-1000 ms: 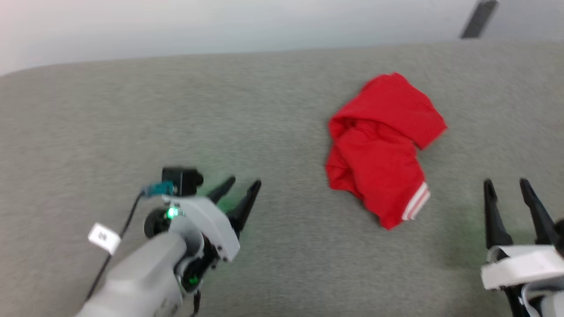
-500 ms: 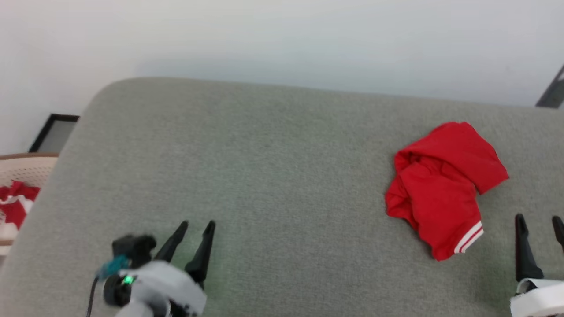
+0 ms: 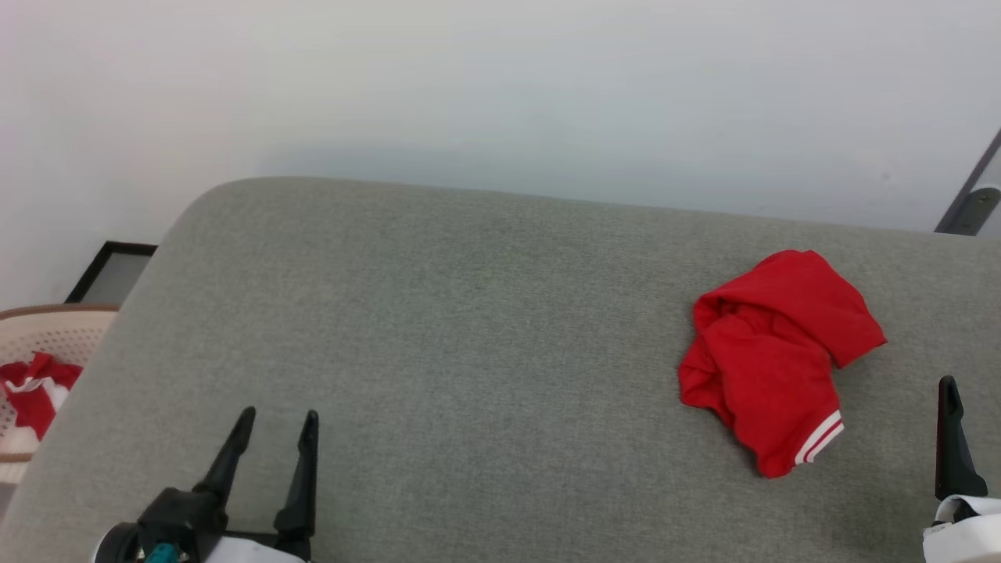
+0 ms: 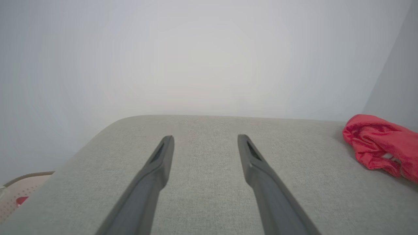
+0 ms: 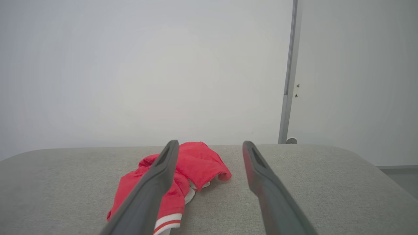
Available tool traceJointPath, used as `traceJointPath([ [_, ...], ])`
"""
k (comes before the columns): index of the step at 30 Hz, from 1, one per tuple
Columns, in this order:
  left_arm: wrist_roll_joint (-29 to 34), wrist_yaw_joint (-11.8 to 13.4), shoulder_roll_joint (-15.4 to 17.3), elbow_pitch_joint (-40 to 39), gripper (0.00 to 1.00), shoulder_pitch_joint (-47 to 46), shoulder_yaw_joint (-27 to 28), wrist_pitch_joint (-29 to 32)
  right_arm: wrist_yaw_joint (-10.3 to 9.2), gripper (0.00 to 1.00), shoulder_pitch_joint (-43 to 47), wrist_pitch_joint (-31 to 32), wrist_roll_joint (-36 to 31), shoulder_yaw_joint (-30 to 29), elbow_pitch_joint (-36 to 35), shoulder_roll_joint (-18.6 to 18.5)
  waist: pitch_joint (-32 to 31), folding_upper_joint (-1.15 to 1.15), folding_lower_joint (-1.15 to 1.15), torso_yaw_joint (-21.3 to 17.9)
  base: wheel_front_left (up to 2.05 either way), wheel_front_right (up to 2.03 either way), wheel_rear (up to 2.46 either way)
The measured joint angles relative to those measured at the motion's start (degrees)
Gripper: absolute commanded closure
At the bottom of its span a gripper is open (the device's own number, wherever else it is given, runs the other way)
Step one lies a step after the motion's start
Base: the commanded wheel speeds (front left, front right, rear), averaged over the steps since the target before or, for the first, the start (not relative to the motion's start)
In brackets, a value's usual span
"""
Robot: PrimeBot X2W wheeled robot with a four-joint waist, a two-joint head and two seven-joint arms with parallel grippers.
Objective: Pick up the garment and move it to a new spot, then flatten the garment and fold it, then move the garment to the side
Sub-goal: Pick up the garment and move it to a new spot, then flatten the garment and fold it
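Crumpled garment [image 3: 770,352] on grey table [image 3: 438,328], near right jaws, both jaws spread, empty

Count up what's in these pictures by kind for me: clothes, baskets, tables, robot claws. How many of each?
Clothes: 2, the red shirt on the table and a red-and-white piece in the basket
Baskets: 1
Tables: 1
Claws: 2, the left gripper and the right gripper, both open and empty
Total: 6

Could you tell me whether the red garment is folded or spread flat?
Neither: the garment lies crumpled in a loose heap, one striped cuff sticking out.
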Motion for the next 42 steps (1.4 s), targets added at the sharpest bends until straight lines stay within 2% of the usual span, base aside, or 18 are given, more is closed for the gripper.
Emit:
traceJointPath([
  [4,3.02,-0.86,-1.49,-1.59,0.00,1.46,1.80,0.00,0.00,0.00,0.00,-0.01,0.19,0.23,-0.86,-0.05,-0.05,0.00,0.00,-0.97,0.00,0.00,0.00],
  [12,4.38,-1.98,-4.38,-0.76,0.00,2.37,3.04,0.00,0.00,0.00,-0.08,0.00,-0.77,1.00,-0.67,0.23,1.24,0.00,0.00,-2.12,0.00,0.00,0.00],
  [26,5.16,-2.29,-5.89,-1.69,0.00,1.13,1.75,0.00,0.00,0.00,-1.73,0.00,-0.92,1.20,-0.80,0.09,3.85,0.00,0.00,-2.55,0.00,0.00,0.00],
  [30,4.10,-2.30,-5.19,-2.08,0.00,-1.04,-2.89,0.01,0.00,0.00,-2.24,0.00,-0.80,0.85,-0.75,0.37,4.26,0.00,0.00,-3.03,0.00,0.00,0.00],
  [35,2.12,-2.30,-0.96,-0.48,0.00,-10.00,-13.28,0.00,0.00,0.00,-2.57,0.00,-0.35,0.09,-0.65,1.63,4.63,0.00,0.00,-4.18,0.00,0.00,0.00],
  [39,-3.67,-2.38,2.69,2.90,0.00,-22.72,-25.08,2.68,0.00,0.00,-4.30,0.00,-0.09,-0.53,-1.01,2.67,5.33,0.00,0.00,-5.72,0.00,0.00,0.00],
  [42,-9.18,-2.40,4.32,4.95,0.00,-33.58,-34.96,8.22,0.00,0.00,-5.69,-0.01,0.23,-0.89,-1.20,3.41,6.16,0.00,0.00,-7.35,0.00,0.00,0.00],
])
